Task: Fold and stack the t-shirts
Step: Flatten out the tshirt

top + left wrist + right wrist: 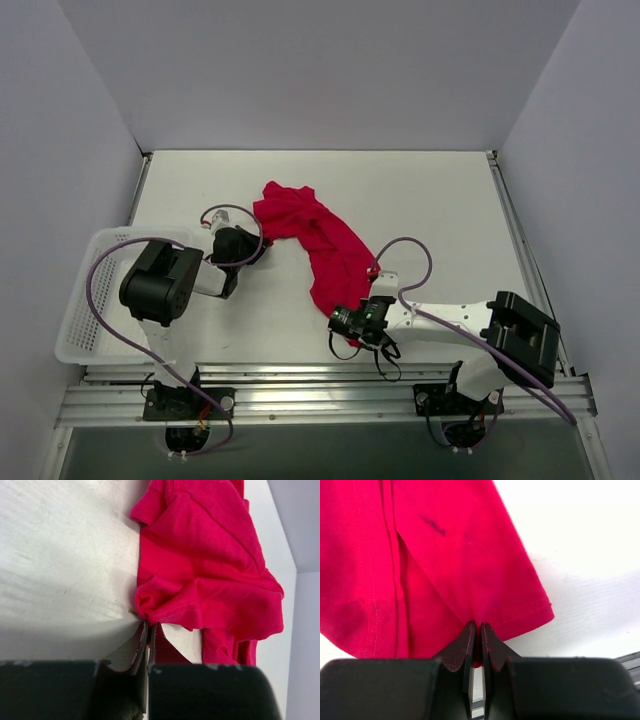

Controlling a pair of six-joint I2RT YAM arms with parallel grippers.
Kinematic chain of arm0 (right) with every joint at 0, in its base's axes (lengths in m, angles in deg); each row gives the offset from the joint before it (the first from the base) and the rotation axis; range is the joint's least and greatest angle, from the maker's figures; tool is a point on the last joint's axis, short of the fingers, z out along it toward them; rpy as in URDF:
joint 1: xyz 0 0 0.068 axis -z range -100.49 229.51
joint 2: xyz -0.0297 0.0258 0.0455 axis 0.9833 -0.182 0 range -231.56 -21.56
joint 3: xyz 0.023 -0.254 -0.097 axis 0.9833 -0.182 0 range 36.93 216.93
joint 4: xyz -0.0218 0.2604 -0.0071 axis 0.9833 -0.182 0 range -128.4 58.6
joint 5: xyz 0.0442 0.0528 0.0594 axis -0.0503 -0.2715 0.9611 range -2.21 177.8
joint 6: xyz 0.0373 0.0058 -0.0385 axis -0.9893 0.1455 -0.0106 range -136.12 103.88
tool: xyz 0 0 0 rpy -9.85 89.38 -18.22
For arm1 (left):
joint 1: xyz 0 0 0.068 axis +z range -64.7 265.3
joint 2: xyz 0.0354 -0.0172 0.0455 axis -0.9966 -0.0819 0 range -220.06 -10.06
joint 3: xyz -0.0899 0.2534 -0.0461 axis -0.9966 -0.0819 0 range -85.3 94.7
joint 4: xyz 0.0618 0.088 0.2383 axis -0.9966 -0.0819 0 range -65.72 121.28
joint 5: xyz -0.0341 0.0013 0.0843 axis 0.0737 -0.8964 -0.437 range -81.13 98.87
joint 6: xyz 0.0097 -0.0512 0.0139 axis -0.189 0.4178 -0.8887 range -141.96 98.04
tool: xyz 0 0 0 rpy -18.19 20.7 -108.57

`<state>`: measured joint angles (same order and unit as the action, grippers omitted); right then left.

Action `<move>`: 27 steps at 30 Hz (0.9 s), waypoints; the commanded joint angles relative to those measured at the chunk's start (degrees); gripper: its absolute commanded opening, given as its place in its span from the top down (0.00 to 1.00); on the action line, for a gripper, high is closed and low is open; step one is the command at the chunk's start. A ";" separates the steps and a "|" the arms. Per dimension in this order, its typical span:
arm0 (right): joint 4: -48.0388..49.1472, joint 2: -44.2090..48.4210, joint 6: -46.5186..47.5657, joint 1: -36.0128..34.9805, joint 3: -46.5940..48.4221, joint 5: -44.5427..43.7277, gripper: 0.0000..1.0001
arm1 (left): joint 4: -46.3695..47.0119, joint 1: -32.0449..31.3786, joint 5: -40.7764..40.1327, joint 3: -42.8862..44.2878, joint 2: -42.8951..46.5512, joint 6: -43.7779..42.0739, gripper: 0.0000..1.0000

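One bright red t-shirt (pixel 318 240) lies crumpled in a long band on the white table, running from the middle back toward the near edge. My left gripper (pixel 260 242) is at the shirt's left side. In the left wrist view the left gripper (pixel 148 625) is shut on a stitched hem fold of the t-shirt (pixel 200 555), with red cloth showing between the fingers. My right gripper (pixel 335 314) is at the shirt's near end. In the right wrist view the right gripper (pixel 476 627) is shut on the bottom hem of the t-shirt (pixel 445 555), a sliver of red pinched between its jaws.
A white plastic mesh basket (pixel 85 300) stands at the left near corner, beside the left arm's elbow. Grey walls close in the table at the back and both sides. Metal rails (pixel 320 385) run along the near edge.
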<state>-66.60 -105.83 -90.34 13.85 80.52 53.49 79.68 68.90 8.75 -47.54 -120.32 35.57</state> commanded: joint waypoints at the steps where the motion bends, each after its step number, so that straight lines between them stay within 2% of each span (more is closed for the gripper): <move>1: -6.63 4.27 -2.77 -0.42 2.10 -5.76 1.00 | -12.51 -0.90 -3.91 -1.02 4.68 -4.18 0.98; 5: -14.34 7.36 -3.83 -0.42 12.00 -14.44 1.00 | -24.21 -2.49 -9.97 -0.50 21.54 -8.75 0.98; 9: -19.98 10.08 -2.96 -0.25 21.93 -22.63 1.00 | -43.42 -5.47 -17.62 5.63 37.63 -12.79 0.98; 11: -23.75 10.53 -2.78 -0.07 26.08 -25.80 1.00 | -48.21 -6.35 -19.83 8.28 45.78 -14.73 0.98; 12: -24.99 10.62 -2.34 0.01 30.37 -28.60 1.00 | -53.79 -6.45 -20.27 9.78 48.01 -15.26 0.98; 13: -27.61 10.62 -2.42 0.10 32.50 -30.02 1.00 | -56.20 -6.62 -20.97 13.01 52.12 -16.48 0.98; 17: -32.03 12.11 -1.29 0.19 42.08 -35.73 1.00 | -65.96 -8.55 -22.90 22.52 59.44 -20.00 0.98; 21: -29.94 17.80 5.03 0.10 49.03 -39.78 1.00 | -75.27 -10.83 -24.49 33.06 63.14 -23.08 0.98; 24: -20.29 24.31 16.70 0.10 51.41 -40.93 1.00 | -79.32 -11.46 -23.62 41.94 64.64 -25.45 0.98; 25: -12.78 26.24 24.74 0.10 51.42 -40.49 1.00 | -80.04 -11.46 -23.09 44.22 64.64 -26.68 0.98; 27: -5.79 31.43 31.56 0.10 50.98 -39.53 1.00 | -82.14 -11.46 -22.12 51.43 64.03 -28.00 0.98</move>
<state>-83.21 -79.82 -73.16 13.85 129.92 19.09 3.70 57.64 -13.57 -4.49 -56.25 12.08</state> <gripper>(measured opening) 0.023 0.043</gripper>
